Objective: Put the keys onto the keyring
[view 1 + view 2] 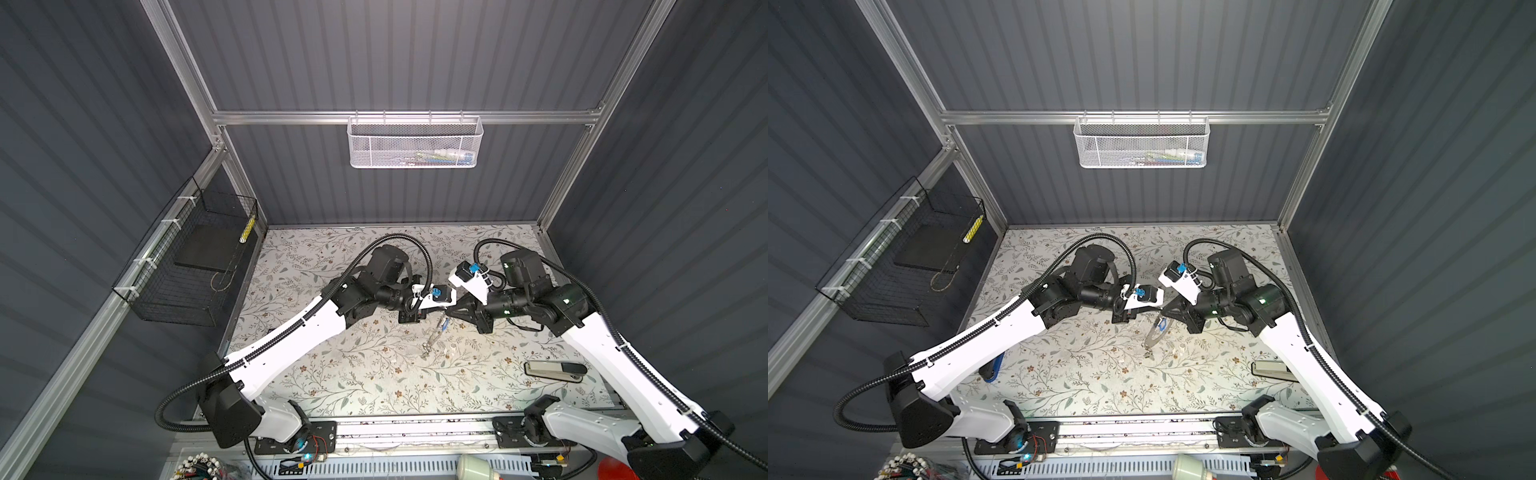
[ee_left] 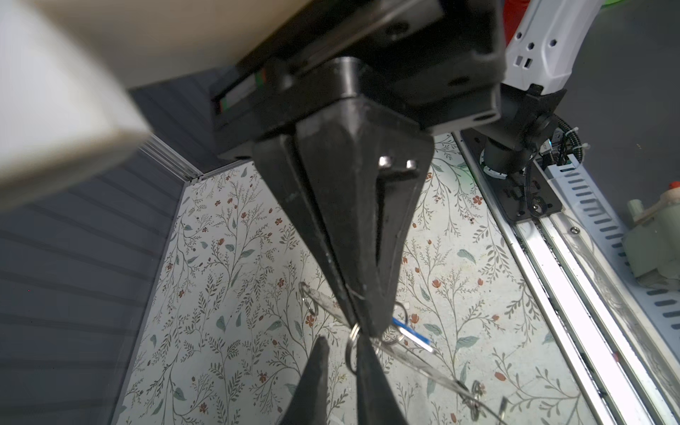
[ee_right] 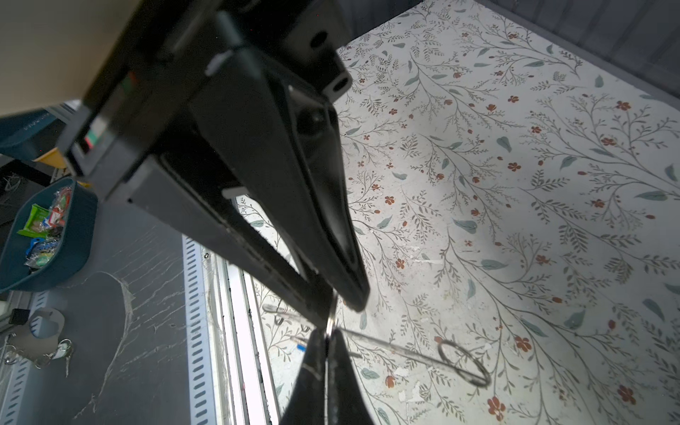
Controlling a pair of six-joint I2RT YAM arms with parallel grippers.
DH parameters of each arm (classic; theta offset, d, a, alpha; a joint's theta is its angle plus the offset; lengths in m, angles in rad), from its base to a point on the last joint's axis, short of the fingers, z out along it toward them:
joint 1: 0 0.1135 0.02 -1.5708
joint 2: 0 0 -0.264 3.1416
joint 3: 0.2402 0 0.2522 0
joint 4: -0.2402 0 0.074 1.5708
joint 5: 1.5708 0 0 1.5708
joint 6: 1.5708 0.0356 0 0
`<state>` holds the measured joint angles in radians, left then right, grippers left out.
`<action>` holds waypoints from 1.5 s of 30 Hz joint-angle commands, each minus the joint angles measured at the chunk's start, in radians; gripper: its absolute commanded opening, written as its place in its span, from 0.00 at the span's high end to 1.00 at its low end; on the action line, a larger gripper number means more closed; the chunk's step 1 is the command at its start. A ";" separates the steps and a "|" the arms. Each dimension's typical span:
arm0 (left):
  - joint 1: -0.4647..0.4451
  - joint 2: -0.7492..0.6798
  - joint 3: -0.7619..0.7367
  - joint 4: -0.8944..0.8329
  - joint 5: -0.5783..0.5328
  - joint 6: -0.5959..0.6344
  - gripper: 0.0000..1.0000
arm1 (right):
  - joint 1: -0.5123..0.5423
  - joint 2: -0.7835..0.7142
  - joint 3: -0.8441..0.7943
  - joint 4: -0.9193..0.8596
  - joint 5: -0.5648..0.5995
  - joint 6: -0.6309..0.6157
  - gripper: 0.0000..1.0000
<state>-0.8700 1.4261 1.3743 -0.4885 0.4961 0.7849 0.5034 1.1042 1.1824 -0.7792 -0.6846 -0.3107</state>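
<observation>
Both grippers meet tip to tip above the middle of the mat. My right gripper (image 3: pixel 326 335) is shut on the keyring (image 2: pixel 352 344), a thin grey metal ring seen nearly edge-on (image 3: pixel 332 316). My left gripper (image 2: pixel 342 347) faces it with a narrow gap between its fingers. The ring's edge sits in that gap against one finger (image 2: pixel 368 364). From the ring hang a clear strip (image 1: pixel 434 337) and a key with a blue white-labelled tag (image 2: pixel 412 333), which shows in both top views (image 1: pixel 1163 324). Another small ring (image 3: pixel 464 362) sits at the strip's far end.
A beige and black stapler-like object (image 1: pixel 555 370) lies at the right front of the floral mat (image 1: pixel 332 374). A black wire basket (image 1: pixel 187 266) hangs on the left wall and a white mesh basket (image 1: pixel 415 141) on the back rail. A metal rail (image 1: pixel 415 428) borders the front edge.
</observation>
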 commanded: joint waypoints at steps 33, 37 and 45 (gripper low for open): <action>0.078 -0.073 -0.139 0.314 0.171 -0.324 1.00 | -0.027 -0.308 -0.311 0.380 0.147 0.035 0.56; 0.079 -0.090 -0.143 0.386 0.154 -0.400 1.00 | -0.028 -0.286 -0.343 0.442 0.142 0.050 0.57; 0.079 -0.121 -0.222 0.606 0.106 -0.586 1.00 | -0.027 -0.272 -0.357 0.540 0.173 0.042 0.56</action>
<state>-0.7910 1.3224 1.1824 -0.0360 0.6186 0.3183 0.4789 0.8425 0.8383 -0.3199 -0.5316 -0.2745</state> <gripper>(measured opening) 0.045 0.438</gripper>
